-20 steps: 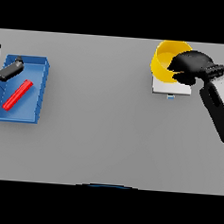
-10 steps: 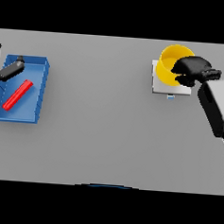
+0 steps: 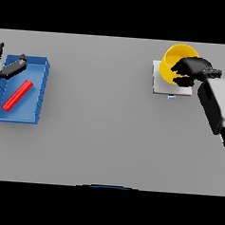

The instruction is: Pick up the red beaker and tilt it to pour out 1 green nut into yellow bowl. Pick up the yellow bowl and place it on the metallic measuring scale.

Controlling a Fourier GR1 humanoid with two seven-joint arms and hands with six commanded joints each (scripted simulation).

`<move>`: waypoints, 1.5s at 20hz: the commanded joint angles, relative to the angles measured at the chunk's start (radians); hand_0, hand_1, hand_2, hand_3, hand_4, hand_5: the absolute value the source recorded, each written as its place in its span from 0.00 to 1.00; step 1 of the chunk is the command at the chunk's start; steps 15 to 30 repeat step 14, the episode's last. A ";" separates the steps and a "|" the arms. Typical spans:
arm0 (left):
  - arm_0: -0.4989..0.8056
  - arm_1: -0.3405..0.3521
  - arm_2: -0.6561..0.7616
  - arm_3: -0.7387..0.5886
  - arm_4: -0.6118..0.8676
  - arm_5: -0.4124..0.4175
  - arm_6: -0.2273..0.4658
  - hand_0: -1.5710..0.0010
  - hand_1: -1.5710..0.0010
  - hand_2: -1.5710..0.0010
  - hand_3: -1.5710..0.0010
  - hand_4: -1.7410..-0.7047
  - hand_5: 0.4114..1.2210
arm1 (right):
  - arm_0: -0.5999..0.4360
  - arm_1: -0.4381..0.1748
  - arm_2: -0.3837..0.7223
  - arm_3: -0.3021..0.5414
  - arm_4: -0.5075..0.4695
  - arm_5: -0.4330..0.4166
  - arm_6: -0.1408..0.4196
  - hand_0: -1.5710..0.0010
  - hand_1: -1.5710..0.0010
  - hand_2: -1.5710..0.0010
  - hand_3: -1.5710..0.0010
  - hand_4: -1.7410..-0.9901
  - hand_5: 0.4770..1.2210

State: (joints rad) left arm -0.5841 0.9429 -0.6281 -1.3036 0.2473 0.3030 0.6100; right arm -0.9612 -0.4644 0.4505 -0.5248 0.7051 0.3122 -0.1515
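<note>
The yellow bowl [image 3: 172, 59] is at the far right of the table, over the back part of the pale metallic scale [image 3: 159, 83]. I cannot tell whether the bowl rests on the scale or hangs just above it. My right hand [image 3: 193, 67] is curled over the bowl's right rim and covers that side, so the bowl's inside is partly hidden. The red beaker [image 3: 18, 95] lies on its side in the blue tray [image 3: 38, 96] at the far left. My left hand [image 3: 11, 69] hovers over the tray's back left corner with straight fingers, holding nothing.
A small blue mark [image 3: 171, 97] sits at the scale's front edge. The grey table [image 3: 100, 113] spreads wide between the tray and the scale.
My right hand has carried the bowl slightly rightward over the scale, and its forearm has swung closer to me. The left hand has shifted slightly rightward; the tray and beaker have not moved.
</note>
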 commanded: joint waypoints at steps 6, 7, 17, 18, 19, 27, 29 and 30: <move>0.001 0.001 0.000 0.007 0.000 -0.003 -0.012 1.00 1.00 1.00 1.00 0.90 0.40 | -0.014 0.002 0.007 0.040 0.006 0.022 -0.043 0.80 0.82 0.71 0.64 0.46 0.43; 0.005 -0.004 -0.004 0.015 -0.003 -0.001 -0.011 1.00 1.00 1.00 1.00 0.90 0.41 | -0.015 0.002 0.012 0.040 0.008 0.027 -0.056 0.84 0.86 0.75 0.65 0.47 0.41; 0.000 -0.001 0.003 -0.005 0.006 0.006 -0.003 1.00 1.00 1.00 1.00 0.89 0.40 | -0.038 0.021 0.036 0.092 0.038 0.028 -0.074 0.97 0.97 0.93 0.78 0.58 0.34; 0.000 -0.001 0.003 -0.005 0.006 0.006 -0.003 1.00 1.00 1.00 1.00 0.89 0.40 | -0.038 0.021 0.036 0.092 0.038 0.028 -0.074 0.97 0.97 0.93 0.78 0.58 0.34; 0.000 -0.001 0.003 -0.005 0.006 0.006 -0.003 1.00 1.00 1.00 1.00 0.89 0.40 | -0.038 0.021 0.036 0.092 0.038 0.028 -0.074 0.97 0.97 0.93 0.78 0.58 0.34; 0.000 -0.001 0.003 -0.005 0.006 0.006 -0.003 1.00 1.00 1.00 1.00 0.89 0.40 | -0.038 0.021 0.036 0.092 0.038 0.028 -0.074 0.97 0.97 0.93 0.78 0.58 0.34; 0.000 -0.001 0.003 -0.005 0.006 0.006 -0.003 1.00 1.00 1.00 1.00 0.89 0.40 | -0.038 0.021 0.036 0.092 0.038 0.028 -0.074 0.97 0.97 0.93 0.78 0.58 0.34; 0.000 -0.001 0.003 -0.005 0.006 0.006 -0.003 1.00 1.00 1.00 1.00 0.89 0.40 | -0.038 0.021 0.036 0.092 0.038 0.028 -0.074 0.97 0.97 0.93 0.78 0.58 0.34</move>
